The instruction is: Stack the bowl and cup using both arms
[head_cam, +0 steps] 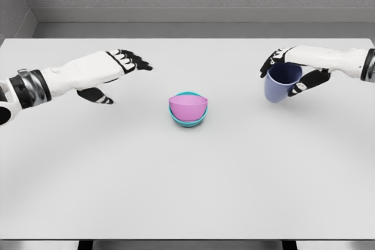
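Note:
A pink bowl sits tilted inside a teal bowl at the middle of the white table. To the right, my right hand is shut on a blue cup, holding it tipped with its dark opening facing up and toward the camera. The cup is well right of the bowls and apart from them. My left hand hovers left of the bowls with fingers extended and thumb below, holding nothing.
The table's far edge stands clear of a grey wall behind. Its front edge runs along the bottom of the view.

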Motion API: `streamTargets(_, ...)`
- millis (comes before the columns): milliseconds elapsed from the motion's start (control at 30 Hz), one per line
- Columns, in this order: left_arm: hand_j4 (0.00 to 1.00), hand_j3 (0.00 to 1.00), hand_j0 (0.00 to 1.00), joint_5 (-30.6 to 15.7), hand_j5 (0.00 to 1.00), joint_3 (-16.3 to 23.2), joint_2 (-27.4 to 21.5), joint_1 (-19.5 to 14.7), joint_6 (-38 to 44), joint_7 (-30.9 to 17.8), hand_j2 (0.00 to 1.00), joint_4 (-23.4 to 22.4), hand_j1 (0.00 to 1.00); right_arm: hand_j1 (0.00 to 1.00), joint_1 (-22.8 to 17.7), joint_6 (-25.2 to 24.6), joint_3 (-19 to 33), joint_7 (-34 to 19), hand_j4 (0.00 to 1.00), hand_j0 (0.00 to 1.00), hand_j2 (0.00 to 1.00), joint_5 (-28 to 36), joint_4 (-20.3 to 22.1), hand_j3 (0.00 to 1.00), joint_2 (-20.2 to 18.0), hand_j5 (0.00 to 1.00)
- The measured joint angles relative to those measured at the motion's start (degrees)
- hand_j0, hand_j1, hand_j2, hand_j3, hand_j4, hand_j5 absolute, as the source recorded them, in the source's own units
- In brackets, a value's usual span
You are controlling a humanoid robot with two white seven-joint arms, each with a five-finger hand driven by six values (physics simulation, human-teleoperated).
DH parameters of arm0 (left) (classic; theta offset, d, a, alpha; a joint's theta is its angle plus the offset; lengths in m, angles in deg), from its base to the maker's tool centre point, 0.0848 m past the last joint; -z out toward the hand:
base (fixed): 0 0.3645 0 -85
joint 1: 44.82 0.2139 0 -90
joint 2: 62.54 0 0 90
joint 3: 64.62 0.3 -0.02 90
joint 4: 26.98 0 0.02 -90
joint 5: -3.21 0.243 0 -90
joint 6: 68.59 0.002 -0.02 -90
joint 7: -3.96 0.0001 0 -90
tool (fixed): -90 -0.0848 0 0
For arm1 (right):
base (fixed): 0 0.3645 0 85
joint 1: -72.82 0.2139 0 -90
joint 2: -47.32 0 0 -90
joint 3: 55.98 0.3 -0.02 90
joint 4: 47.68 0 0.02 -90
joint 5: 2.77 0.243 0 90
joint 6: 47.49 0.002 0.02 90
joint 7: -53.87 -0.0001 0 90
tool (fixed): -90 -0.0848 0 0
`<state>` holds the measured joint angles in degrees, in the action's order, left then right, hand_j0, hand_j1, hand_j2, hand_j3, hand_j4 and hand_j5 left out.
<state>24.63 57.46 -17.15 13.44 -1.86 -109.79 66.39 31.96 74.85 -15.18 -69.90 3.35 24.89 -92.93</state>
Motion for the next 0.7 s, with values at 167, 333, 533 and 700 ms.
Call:
streamTargets(167,1.00,1.00,1.00,-0.3,1.00,-12.5,-0.2,11.0,0.3,1.9,1.00,-0.7,1.00,0.62,1.1,0.2,0.0,0.0,0.62,0.62,0.62,-0.1,0.3,0.62,1.3,0.62)
streamTargets(333,1.00,1.00,1.00,-0.3,1.00,-19.4,2.5,13.0,0.1,2.2,1.00,-3.8,1.00,0.62,1.8,0.2,0.0,0.0,0.62,0.62,0.62,0.0,1.1,0.62,2.2,0.62)
streamTargets(533,1.00,1.00,1.00,-0.2,1.00,-21.9,4.5,13.4,0.1,2.0,1.00,-5.0,1.00,0.62,1.9,0.2,0.0,0.1,0.62,0.62,0.62,0.0,1.3,0.62,2.6,0.62)
streamTargets(700,1.00,1.00,1.00,-0.1,1.00,-22.4,5.4,13.4,0.1,1.9,1.00,-5.2,1.00,0.62,2.7,0.2,0.0,0.2,0.62,0.62,0.62,0.0,1.9,0.62,2.8,0.62)
